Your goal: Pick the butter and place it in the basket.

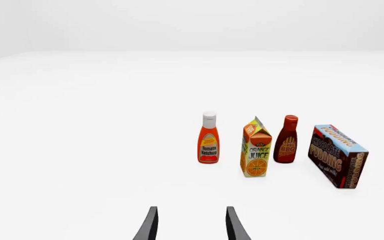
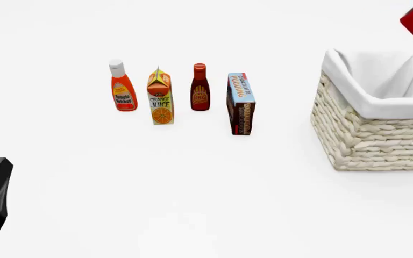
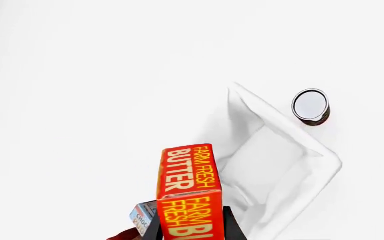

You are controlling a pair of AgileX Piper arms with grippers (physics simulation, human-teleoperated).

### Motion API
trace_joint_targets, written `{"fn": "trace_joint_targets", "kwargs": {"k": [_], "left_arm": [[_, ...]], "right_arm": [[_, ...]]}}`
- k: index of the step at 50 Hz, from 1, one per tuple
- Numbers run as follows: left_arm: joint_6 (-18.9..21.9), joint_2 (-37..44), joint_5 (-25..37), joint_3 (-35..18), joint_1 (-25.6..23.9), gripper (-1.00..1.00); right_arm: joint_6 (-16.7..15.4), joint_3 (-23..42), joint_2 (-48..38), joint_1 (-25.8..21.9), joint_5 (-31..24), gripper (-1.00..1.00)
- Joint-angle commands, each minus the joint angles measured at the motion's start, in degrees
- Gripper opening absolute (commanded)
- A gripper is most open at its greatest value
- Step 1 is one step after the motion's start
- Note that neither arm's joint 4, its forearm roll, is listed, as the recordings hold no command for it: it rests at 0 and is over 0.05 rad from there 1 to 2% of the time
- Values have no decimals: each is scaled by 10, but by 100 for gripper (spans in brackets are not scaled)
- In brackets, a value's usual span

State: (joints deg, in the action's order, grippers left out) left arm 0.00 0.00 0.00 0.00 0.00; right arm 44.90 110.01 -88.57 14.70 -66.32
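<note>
Red-orange, yellow-lettered butter [image 3: 188, 192] between right fingers [image 3: 152, 231]

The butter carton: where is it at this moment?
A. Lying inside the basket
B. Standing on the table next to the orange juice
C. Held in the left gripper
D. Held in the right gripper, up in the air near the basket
D: in the right wrist view the butter sits between the right gripper's fingers, above the table, with the basket below and beside it; the left gripper is open and holds nothing.
</note>
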Motion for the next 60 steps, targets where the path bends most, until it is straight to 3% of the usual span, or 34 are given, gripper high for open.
{"fn": "trace_joint_targets", "kwargs": {"k": [1,39,60], "left_arm": [[0,0,0,0,0,100],[0,0,0,0,0,100],[0,0,0,0,0,100]], "right_arm": [[16,-17,1,2,19,-100],[15,-58,-5,9,43,-100],[32,-83,-15,5,67,-100]]}}
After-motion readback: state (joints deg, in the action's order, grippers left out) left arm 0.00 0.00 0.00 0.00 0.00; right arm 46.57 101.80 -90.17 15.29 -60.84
